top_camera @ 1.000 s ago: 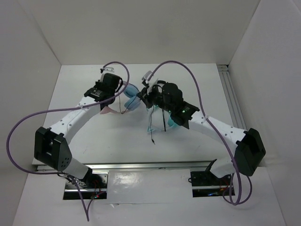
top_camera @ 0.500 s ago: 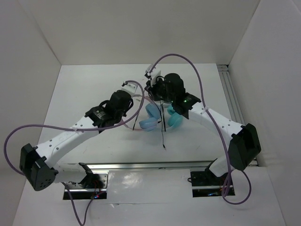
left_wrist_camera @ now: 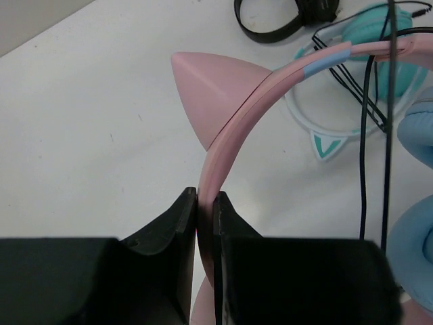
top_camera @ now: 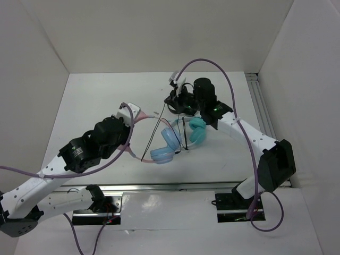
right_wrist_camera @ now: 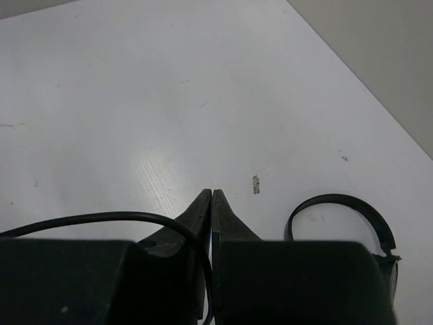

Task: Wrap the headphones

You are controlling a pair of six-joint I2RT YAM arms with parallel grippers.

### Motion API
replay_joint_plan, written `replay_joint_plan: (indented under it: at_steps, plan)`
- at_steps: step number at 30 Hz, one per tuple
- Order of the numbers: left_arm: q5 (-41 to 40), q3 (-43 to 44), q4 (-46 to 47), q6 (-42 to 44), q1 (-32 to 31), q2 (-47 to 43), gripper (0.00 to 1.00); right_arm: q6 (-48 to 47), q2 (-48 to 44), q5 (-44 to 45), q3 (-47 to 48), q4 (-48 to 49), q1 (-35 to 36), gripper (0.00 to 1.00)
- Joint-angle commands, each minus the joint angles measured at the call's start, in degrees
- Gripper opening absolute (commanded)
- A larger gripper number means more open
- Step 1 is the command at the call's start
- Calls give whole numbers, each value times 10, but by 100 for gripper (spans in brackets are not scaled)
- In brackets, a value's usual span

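Observation:
The headphones have a pink headband (left_wrist_camera: 270, 74) with a pink cat ear (left_wrist_camera: 206, 91) and light-blue ear cups (top_camera: 166, 146). My left gripper (left_wrist_camera: 206, 198) is shut on the headband just below the cat ear; from above it (top_camera: 130, 118) sits left of the cups. The thin dark cable (left_wrist_camera: 364, 149) runs up from the cups toward my right gripper (top_camera: 172, 101). In the right wrist view the cable (right_wrist_camera: 101, 217) curves in and drops between the shut jaws of the right gripper (right_wrist_camera: 212, 193).
A teal-cupped pair with a white band (top_camera: 197, 130) lies right of the blue cups, partly under the cable. A small black pair (left_wrist_camera: 270, 17) lies behind it, its band (right_wrist_camera: 338, 203) beside my right fingers. White walls enclose the table.
My left arm has drawn the headphones toward the near left, away from the right gripper. The right gripper has shifted slightly back, and the cable now stretches between them.

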Motion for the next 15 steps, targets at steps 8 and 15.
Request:
replay_joint_plan:
  at_steps: [8, 15]
  plan:
    - [-6, 140, -98, -102, -12, 0, 0, 198, 34, -234, -123, 328, 56, 12]
    - [-93, 190, -138, -164, -12, -18, 0, 285, 139, -213, -144, 494, 79, 2]
